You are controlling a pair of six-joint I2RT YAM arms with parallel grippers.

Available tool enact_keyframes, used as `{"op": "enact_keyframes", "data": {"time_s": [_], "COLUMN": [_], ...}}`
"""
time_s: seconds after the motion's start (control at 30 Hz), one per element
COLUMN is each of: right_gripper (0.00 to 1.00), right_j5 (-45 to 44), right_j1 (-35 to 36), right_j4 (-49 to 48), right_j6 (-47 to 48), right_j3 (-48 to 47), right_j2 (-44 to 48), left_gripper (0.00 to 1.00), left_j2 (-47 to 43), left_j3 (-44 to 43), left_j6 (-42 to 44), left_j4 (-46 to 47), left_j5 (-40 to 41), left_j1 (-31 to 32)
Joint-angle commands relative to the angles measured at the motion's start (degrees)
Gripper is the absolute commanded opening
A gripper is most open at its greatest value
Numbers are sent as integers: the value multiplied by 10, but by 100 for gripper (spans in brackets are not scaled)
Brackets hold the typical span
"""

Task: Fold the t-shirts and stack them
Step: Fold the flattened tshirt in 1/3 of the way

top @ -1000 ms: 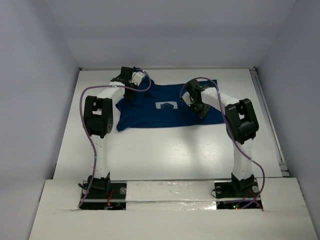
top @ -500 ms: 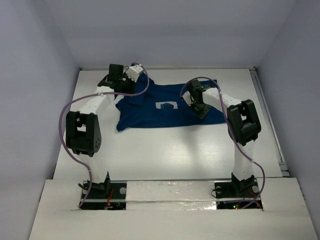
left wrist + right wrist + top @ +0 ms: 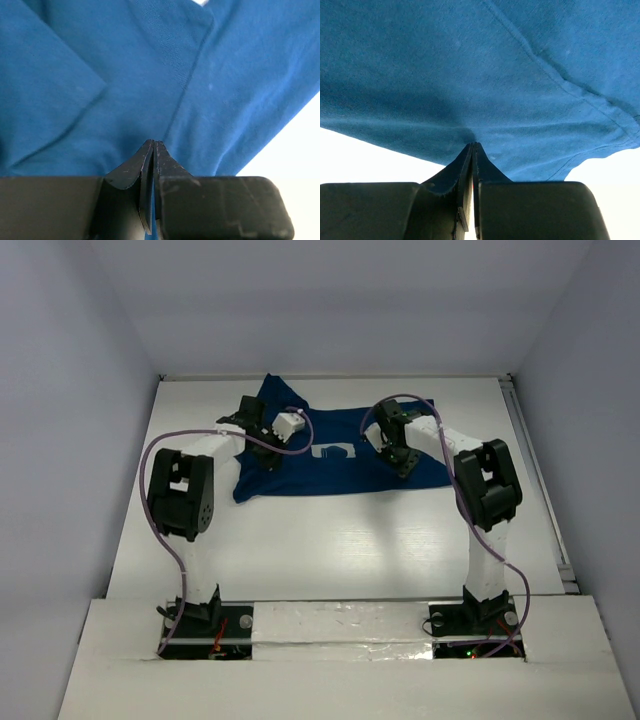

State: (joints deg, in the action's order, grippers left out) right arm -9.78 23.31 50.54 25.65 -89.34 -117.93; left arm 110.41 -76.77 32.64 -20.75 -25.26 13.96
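The dark navy t-shirt (image 3: 345, 475) lies spread at the far middle of the white table (image 3: 340, 540), its white print (image 3: 335, 451) facing up. Its far left corner (image 3: 275, 390) sticks out to the back. My left gripper (image 3: 262, 435) is over the shirt's left part, shut with blue cloth beneath its fingers. In the left wrist view the gripper (image 3: 153, 142) is backed by the shirt (image 3: 150, 75) and a sleeve fold. My right gripper (image 3: 403, 465) is on the shirt's right part. In the right wrist view the gripper (image 3: 472, 145) is shut at a pucker in the cloth (image 3: 470, 75).
Grey walls enclose the table on three sides. A metal rail (image 3: 535, 480) runs along the right edge. Purple cables loop off both arms. Bare white tabletop shows in front of the shirt.
My left arm has swung from the shirt's far left corner inward and nearer, over the shirt's left part. The shirt's far left corner is now in full view. The right arm has not moved.
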Motion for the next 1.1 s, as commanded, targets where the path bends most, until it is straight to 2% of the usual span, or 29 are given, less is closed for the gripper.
{"op": "enact_keyframes", "data": {"time_s": [0.0,0.13,0.3,0.4,0.57,0.83,1.07], "right_gripper": [6,7,5,6,4,1,0], "right_j5": [7,10,25,33,56,95,181], "right_j1": [4,4,4,4,4,29,53], "right_j4": [1,7,21,28,43,55,83], "right_j6": [-2,-2,-2,-1,0,12,32], "right_j3": [6,13,28,39,41,79,104], "right_j2": [9,3,2,5,4,20,41], "left_gripper": [0,0,0,0,0,0,0], "left_j2": [-2,4,2,2,-4,-22,-62], "left_j3": [16,41,90,105,113,133,146], "left_j6": [22,30,39,51,80,133,233], "left_j4": [-28,-26,-23,-38,-51,-103,-198], "left_j5": [6,39,117,132,126,108,24], "left_j1": [5,5,5,-16,-53,-65,-65]}}
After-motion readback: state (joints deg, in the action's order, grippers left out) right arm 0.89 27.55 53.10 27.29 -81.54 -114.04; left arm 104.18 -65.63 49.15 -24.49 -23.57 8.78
